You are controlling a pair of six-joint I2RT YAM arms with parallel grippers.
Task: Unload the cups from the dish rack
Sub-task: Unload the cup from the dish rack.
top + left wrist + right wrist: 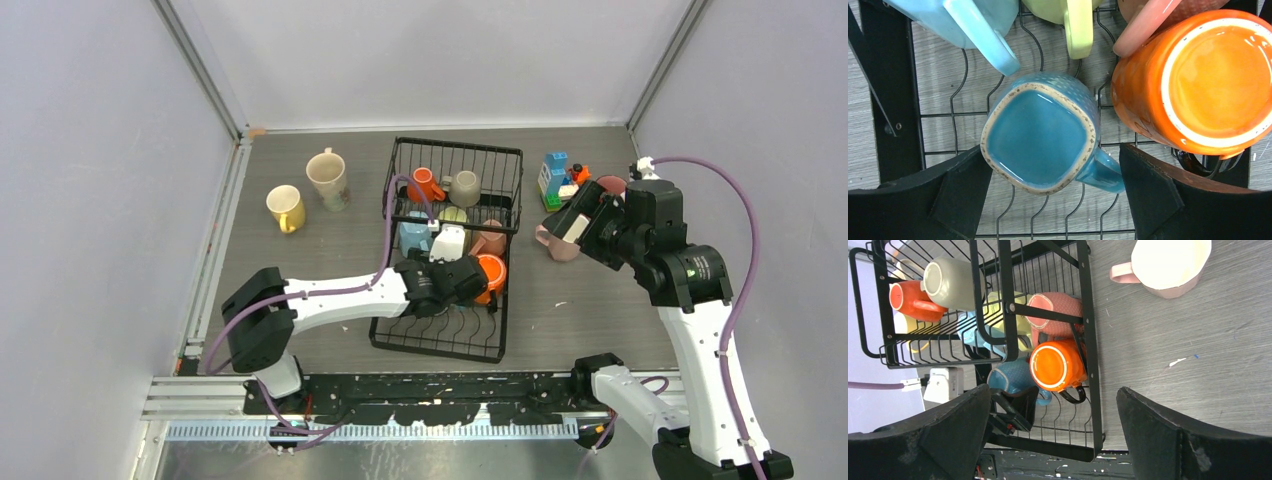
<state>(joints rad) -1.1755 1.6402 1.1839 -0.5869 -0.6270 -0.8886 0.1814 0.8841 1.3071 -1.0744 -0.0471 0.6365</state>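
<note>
In the left wrist view a teal-blue cup (1040, 137) lies in the black wire dish rack (955, 115), base toward the camera. My left gripper (1053, 155) is open and straddles it, one finger by the base and the other by the handle. An orange cup (1198, 80) lies right beside it, with light blue (973, 25), pale green (1075, 20) and pink (1148, 20) cups beyond. From above, my left gripper (450, 280) sits low over the dish rack (440, 340). My right gripper (572, 220) is open and empty above a pink cup (558, 245) on the table.
A yellow cup (287, 208) and a cream cup (328, 178) stand on the table left of the rack. The tall basket end holds an orange cup (426, 185) and a grey cup (464, 187). A colourful toy-block figure (560, 180) stands at the back right.
</note>
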